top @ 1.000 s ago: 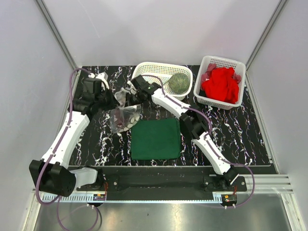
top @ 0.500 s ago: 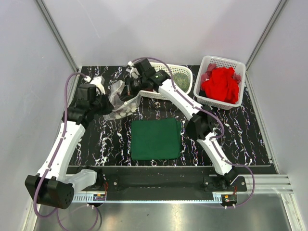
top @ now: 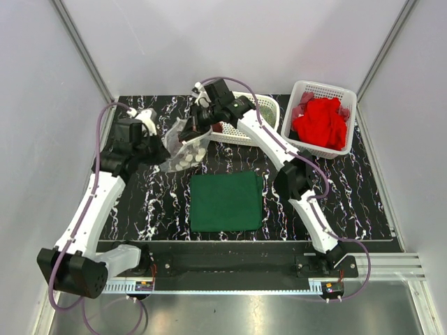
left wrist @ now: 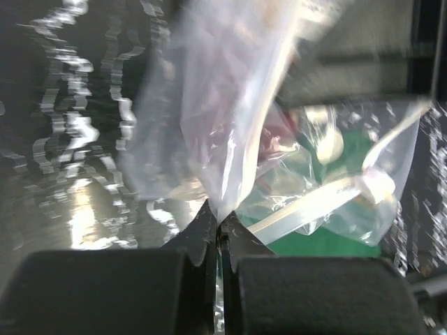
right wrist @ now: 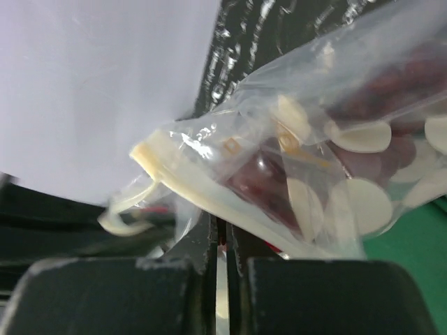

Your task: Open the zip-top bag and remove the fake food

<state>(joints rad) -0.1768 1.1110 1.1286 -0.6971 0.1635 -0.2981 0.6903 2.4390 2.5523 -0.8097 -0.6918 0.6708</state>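
Observation:
The zip-top bag (top: pixel 184 146) is a clear crinkly pouch held up between both grippers at the table's back left. It holds pale round discs (right wrist: pixel 363 202) and dark red fake food pieces (right wrist: pixel 269 185). My left gripper (top: pixel 163 151) is shut on a fold of the bag's film (left wrist: pixel 230 139), and its jaws (left wrist: pixel 221 222) are pressed together. My right gripper (top: pixel 196 130) is shut on the bag's edge just under the pale zip strip (right wrist: pixel 202 192), with thin film between its jaws (right wrist: pixel 223 236). The green ball is partly hidden behind the right arm.
A dark green cloth (top: pixel 225 201) lies flat in the middle of the black marbled table. A white lattice basket (top: pixel 269 106) stands at the back behind the right arm. A second white basket (top: pixel 349 98) with a red cloth (top: pixel 320 124) stands at the back right.
The right gripper has risen with the bag's edge. The left gripper has kept its hold. The bag now hangs stretched between them, above the table.

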